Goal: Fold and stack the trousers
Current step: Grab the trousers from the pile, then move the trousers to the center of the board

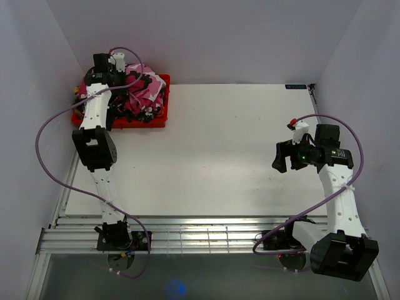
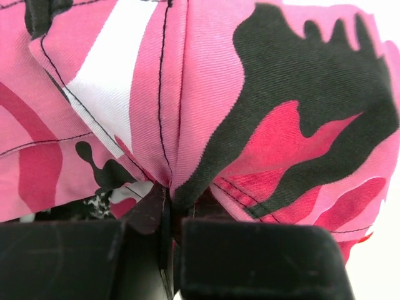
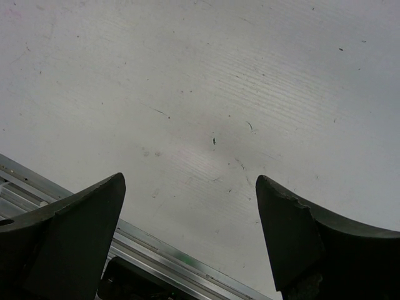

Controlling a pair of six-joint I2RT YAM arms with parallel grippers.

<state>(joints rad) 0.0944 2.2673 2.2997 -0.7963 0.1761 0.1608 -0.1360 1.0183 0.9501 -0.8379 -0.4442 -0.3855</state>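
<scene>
1. Cloth first: the left pincer (image 2: 170, 219) is clenched on a seamed fold of the hot-pink, white and black camouflage trousers (image 2: 206, 112), which are heaped in the red plastic bin (image 1: 140, 125) directly beneath it.
2. Handling call: soft, light, floppy twill that should drape and drag, so a pinch at a stitched seam looks soundest.
3. Over to the right pincer (image 3: 187, 206): released, with only white table (image 3: 206, 94) below it and the trousers well away.

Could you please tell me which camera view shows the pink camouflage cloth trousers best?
The left wrist view: the pink, white and black camouflage cloth trousers fill it, pinched in the left hand. The top view shows a small heap in a red plastic tray; the right wrist view shows none.
</scene>
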